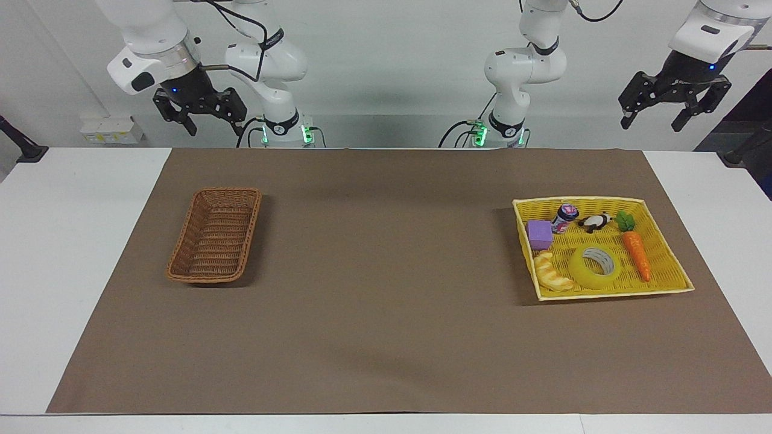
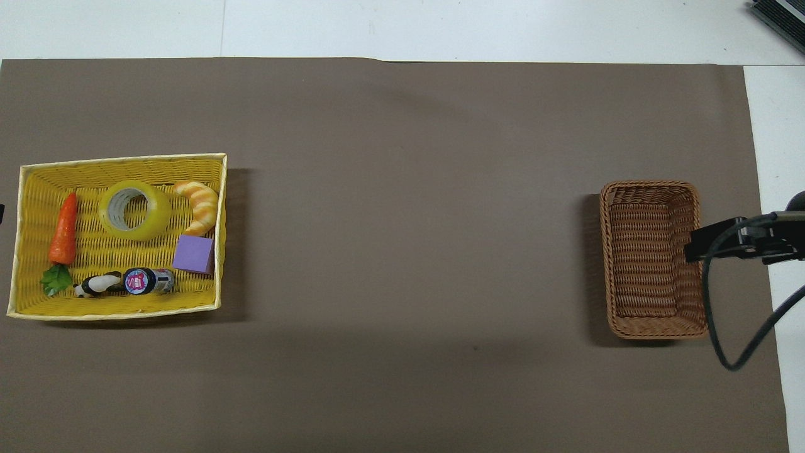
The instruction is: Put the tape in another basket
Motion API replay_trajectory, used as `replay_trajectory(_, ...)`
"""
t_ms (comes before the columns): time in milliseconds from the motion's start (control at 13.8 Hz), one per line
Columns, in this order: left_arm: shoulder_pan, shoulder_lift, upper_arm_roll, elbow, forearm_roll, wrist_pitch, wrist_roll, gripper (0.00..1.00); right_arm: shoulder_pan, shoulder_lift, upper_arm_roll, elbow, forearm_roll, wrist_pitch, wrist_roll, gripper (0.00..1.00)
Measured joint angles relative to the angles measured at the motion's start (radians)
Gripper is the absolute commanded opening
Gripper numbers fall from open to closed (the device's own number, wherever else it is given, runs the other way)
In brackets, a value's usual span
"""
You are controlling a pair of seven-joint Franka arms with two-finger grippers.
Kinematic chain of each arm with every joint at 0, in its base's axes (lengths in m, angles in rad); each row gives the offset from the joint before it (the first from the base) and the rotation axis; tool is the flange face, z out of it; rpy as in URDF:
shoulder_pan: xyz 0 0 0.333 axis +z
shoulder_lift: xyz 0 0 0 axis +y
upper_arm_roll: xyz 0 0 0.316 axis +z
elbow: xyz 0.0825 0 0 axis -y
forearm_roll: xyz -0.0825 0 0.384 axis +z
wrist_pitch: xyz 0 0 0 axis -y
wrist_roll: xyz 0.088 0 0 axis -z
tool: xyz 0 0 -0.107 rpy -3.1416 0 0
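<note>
The tape, a wide yellow roll with a grey-white core, lies flat in the bright yellow basket at the left arm's end of the table. It also shows in the overhead view. The narrow brown wicker basket stands empty at the right arm's end, and shows in the overhead view. My left gripper hangs open and empty, high over the left arm's end of the table. My right gripper hangs open and empty, high over the table at the brown basket's end.
In the yellow basket with the tape lie a carrot, a croissant, a purple block, a small bottle and a panda figure. A black part of the right arm with a cable overhangs the brown basket's edge.
</note>
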Motion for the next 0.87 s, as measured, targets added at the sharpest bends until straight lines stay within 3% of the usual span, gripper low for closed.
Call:
replay_trajectory(362,0.015,0.001,0.003,-0.072,-0.002,0.098,0.001,1.0,0.0,0.0,0.0,0.0,0.0,0.0,0.0,1.0)
replay_trajectory(652,0.058,0.01,0.005,-0.229,-0.005,0.268,0.055,1.0,0.0,0.0,0.0,0.0,0.0,0.0,0.0,1.0)
replay_trajectory(869,0.09,0.036,0.006,-0.398,-0.01,0.485,0.112,1.0,0.0,0.0,0.0,0.0,0.0,0.0,0.0,1.0)
